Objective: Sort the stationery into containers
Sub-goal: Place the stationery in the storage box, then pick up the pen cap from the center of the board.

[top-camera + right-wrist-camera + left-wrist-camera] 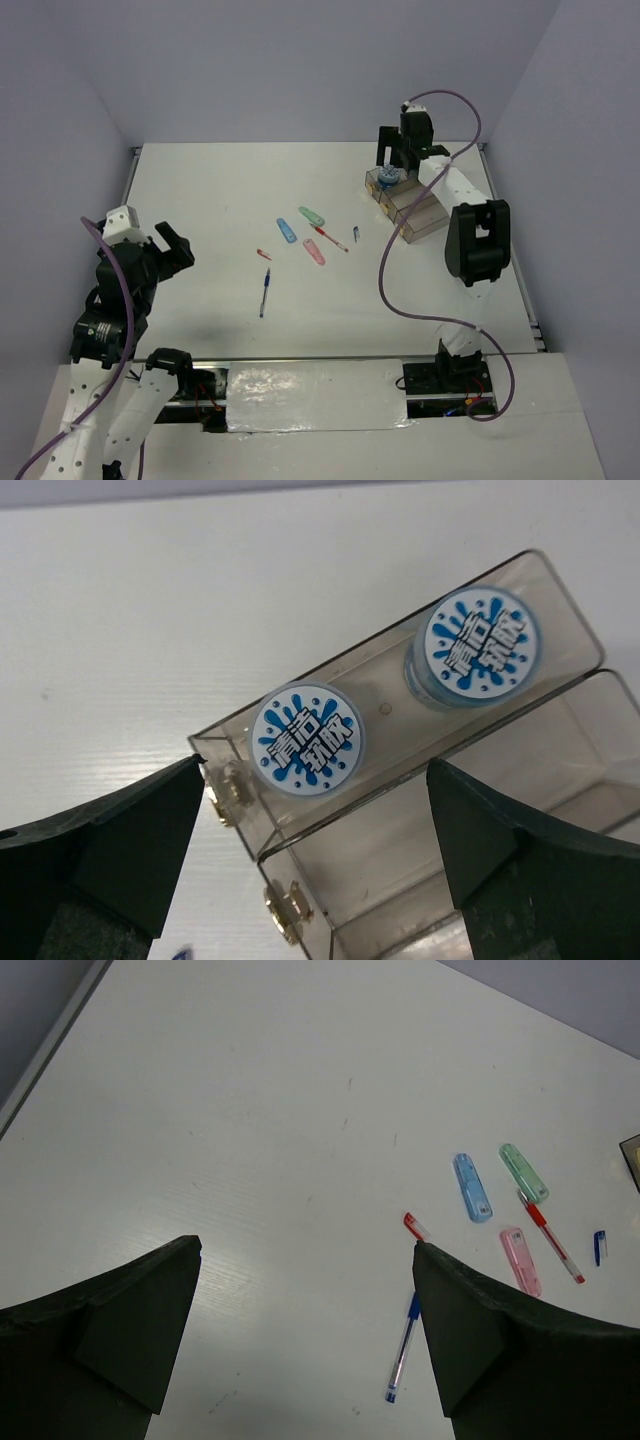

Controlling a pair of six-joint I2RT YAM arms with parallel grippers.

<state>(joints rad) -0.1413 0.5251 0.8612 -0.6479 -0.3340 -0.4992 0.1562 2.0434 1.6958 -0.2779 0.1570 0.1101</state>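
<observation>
Three clear brown-tinted bins stand joined at the far right. Two round tubs with blue-and-white lids lie in the farthest bin; the right wrist view shows one near the bin's end and the other further along. My right gripper hovers open and empty above that bin. On the table lie a blue pen, a red pen, blue, green and pink flat pieces and a red bit. My left gripper is open and empty, left of them.
A small blue bit lies right of the red pen. The left wrist view shows the blue pen, red bit, blue piece, green piece, pink piece and red pen. Grey walls enclose the table.
</observation>
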